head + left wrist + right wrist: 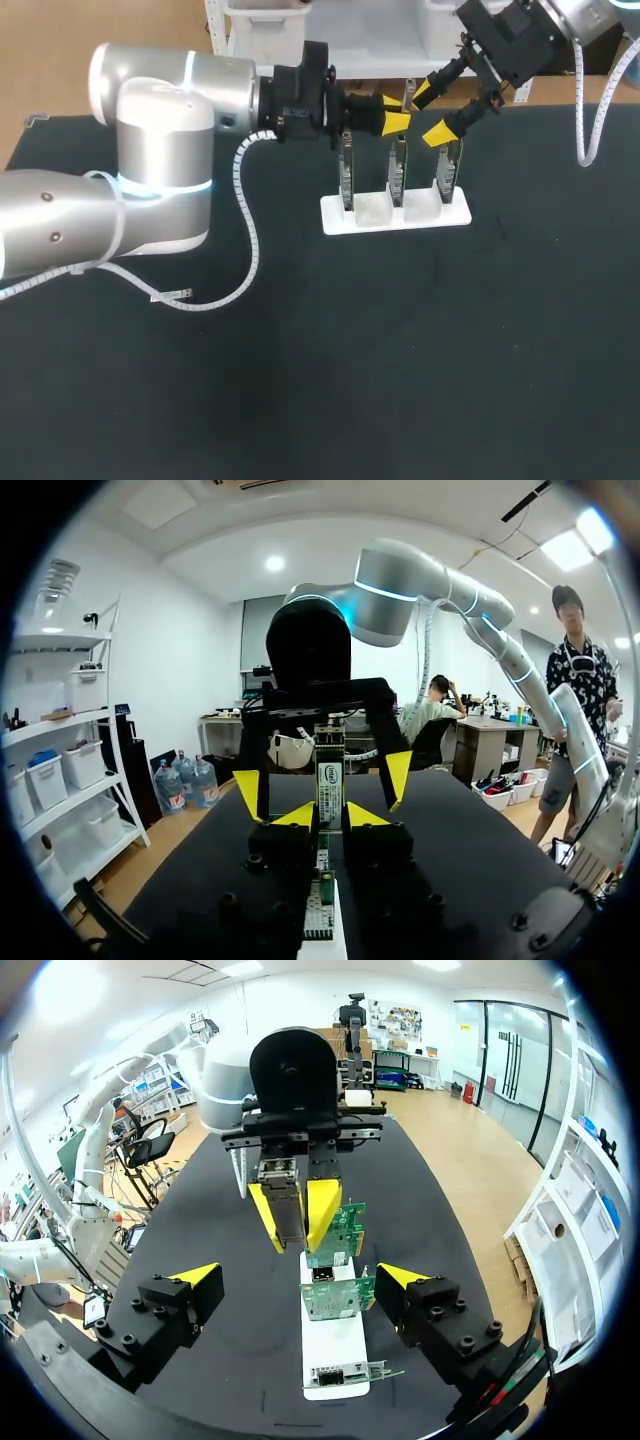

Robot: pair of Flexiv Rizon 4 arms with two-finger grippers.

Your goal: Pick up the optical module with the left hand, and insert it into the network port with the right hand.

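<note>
Handover step: L gripper (330, 817) pinches optical module (329, 778) upright, over the white stand (395, 218) at approx. 1 o'clock from table centre; R gripper (430, 112), at module's 3 o'clock, has fingers spread wide either side, not touching; next, prob., R must close squarely on module's free end before L lets go, then align w/ network port on cards (398, 165) below; port itself hard to make out.
</note>
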